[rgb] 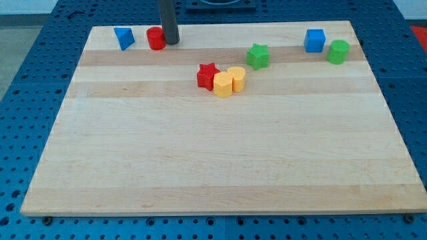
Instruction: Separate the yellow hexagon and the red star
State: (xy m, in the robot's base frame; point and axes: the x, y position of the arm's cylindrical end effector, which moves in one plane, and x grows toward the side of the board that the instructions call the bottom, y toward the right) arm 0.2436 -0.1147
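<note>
The red star sits on the wooden board a little above its middle. The yellow hexagon touches the star's right lower side. A second yellow block, round-looking, touches the hexagon on its right. My tip is near the view's top left, right beside a red cylinder and touching or nearly touching its right side. The tip is well up and left of the star and hexagon.
A blue triangular block lies left of the red cylinder. A green star lies up and right of the yellow blocks. A blue cube and a green cylinder sit at the top right.
</note>
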